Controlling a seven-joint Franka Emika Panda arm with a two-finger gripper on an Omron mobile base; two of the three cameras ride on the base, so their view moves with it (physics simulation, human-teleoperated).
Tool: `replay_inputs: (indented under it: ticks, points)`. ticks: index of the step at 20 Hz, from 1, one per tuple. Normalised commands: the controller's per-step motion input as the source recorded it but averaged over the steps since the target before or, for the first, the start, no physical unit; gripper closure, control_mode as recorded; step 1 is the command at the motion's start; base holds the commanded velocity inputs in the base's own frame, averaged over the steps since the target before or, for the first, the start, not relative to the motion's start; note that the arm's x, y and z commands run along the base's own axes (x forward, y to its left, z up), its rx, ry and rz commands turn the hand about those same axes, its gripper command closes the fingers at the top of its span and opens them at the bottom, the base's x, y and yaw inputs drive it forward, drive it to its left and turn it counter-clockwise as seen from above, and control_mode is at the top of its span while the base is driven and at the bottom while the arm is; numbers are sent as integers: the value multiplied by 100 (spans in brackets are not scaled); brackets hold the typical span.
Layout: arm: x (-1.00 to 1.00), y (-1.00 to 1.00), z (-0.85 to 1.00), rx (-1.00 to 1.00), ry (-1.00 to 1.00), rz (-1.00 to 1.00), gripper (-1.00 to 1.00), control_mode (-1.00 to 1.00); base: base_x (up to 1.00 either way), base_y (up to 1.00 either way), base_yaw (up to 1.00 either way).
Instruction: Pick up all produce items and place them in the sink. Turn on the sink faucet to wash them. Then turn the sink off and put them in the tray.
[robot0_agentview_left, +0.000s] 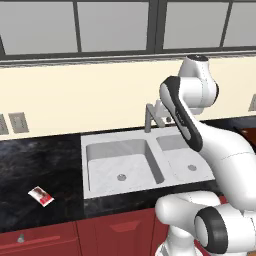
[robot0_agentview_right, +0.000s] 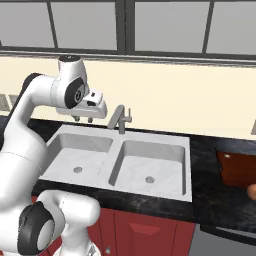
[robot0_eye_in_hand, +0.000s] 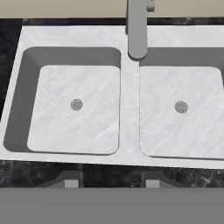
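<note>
A: Reading any label? The flat red-and-white packet (robot0_agentview_left: 40, 195) on the black counter (robot0_agentview_left: 45, 165) is too small.

B: Light grey marbled 2-basin sink (robot0_eye_in_hand: 129, 113) lies below the gripper (robot0_eye_in_hand: 109, 183); jaws parted, holding nothing.

One sink (robot0_eye_in_hand: 129, 131) with two basins and two drains; one faucet (robot0_eye_in_hand: 137, 30); one packet (robot0_agentview_left: 41, 195); one tray (robot0_agentview_right: 237, 167).
</note>
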Motion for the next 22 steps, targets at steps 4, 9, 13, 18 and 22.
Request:
replay_inputs:
  ticks: [4,9,13,18,22]
  points:
    - [0,0,0,0,-2,0,-100,100,-9,-13,-2]
    - [0,0,0,0,0,0,-100,100,-33,-40,-7]
    - [0,0,0,0,0,0,-100,100,-25,-64,-7]
    - [0,0,0,0,0,0,-100,100,-6,-74,-1]
    - [0,0,0,0,0,0,-100,100,0,-75,0]
